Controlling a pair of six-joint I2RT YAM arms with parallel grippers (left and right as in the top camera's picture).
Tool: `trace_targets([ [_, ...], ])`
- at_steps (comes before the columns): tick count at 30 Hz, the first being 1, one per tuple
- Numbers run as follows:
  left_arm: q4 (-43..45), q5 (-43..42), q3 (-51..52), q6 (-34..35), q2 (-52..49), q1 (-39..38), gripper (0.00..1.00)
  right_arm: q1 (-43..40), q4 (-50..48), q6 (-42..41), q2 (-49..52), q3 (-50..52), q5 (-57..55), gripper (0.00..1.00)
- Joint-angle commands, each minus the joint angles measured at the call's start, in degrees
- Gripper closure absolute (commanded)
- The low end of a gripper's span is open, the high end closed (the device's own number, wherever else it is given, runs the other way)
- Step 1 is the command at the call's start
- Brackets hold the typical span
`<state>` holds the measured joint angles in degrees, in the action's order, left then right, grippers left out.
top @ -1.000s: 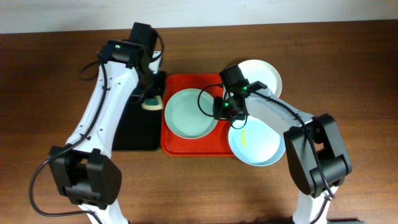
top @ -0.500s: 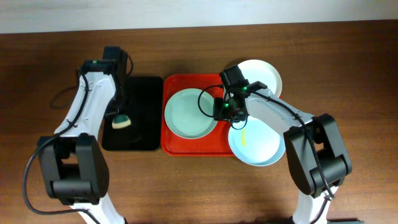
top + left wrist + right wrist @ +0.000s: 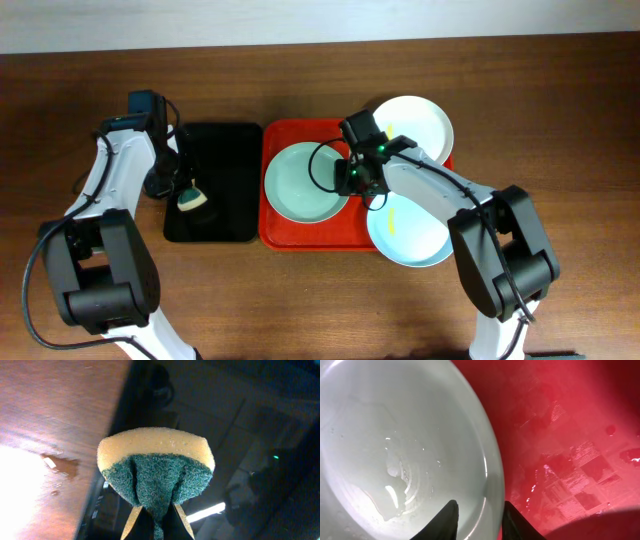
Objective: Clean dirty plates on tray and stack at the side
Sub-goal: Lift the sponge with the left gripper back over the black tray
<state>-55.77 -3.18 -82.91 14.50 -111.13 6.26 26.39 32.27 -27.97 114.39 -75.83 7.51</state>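
Note:
The mint green plate point(image 3: 303, 183) lies on the left half of the red tray point(image 3: 300, 238). My right gripper point(image 3: 355, 178) is at its right rim. In the right wrist view the gripper point(image 3: 480, 503) straddles that wet plate's point(image 3: 395, 450) rim, open, one finger inside the plate and one over the tray point(image 3: 560, 435). The white plate point(image 3: 415, 125) overlaps the tray's far right corner. The light blue plate point(image 3: 415, 238), with a yellow smear point(image 3: 392, 222), overlaps its near right corner. My left gripper point(image 3: 185, 190) is shut on a yellow-and-green sponge point(image 3: 155, 460).
A black tray point(image 3: 225, 160) lies left of the red tray; the sponge point(image 3: 192, 199) hangs over its left edge. Brown wooden table point(image 3: 320, 300) surrounds everything, with a small wet spot point(image 3: 61, 465) beside the black tray point(image 3: 225, 435).
My left arm has swung left, carrying the sponge from beside the mint plate to the black tray's left edge. My right gripper has opened wider at the mint plate's rim.

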Motion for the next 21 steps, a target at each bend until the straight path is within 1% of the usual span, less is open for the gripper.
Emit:
trace_targets([
  [1, 0.96, -2.99, 0.66, -2.64, -0.17, -0.31, 1.0, 0.24, -0.07, 0.28, 0.48, 0.68, -2.86, 0.7],
  [8, 2.6, -1.97, 3.15, -2.64, -0.17, -0.31, 1.0, 0.24, -0.15, 0.28, 0.52, 0.7, -2.89, 0.71],
  [9, 2.69, -1.99, 3.32, -2.64, -0.17, -0.31, 1.0, 0.24, -0.17, 0.28, 0.52, 0.7, -2.89, 0.75],
  [10, 2.71, -1.99, 3.34, -2.64, -0.17, -0.35, 1.0, 0.24, -0.17, 0.28, 0.55, 0.72, -2.95, 0.76],
  [13, 3.74, -1.97, 3.34, -2.64, -0.17, -0.59, 1.0, 0.24, -1.11, 0.28, 0.55, 1.55, -3.69, 0.84],
  [15, 6.08, -1.64, 3.87, -2.89, -0.17, -0.57, 1.0, 0.24, -2.75, 0.28, 0.55, 2.91, -3.69, 0.88],
  [18, 10.51, -1.55, 5.88, -4.68, -0.17, -1.11, 1.0, 0.24, -3.78, 0.28, 0.55, 4.0, -3.69, 0.92],
  [21, 14.1, -1.36, 8.85, -7.93, -0.17, -3.02, 1.0, 0.24, -3.82, 0.28, 0.55, 4.0, -3.69, 0.94],
])
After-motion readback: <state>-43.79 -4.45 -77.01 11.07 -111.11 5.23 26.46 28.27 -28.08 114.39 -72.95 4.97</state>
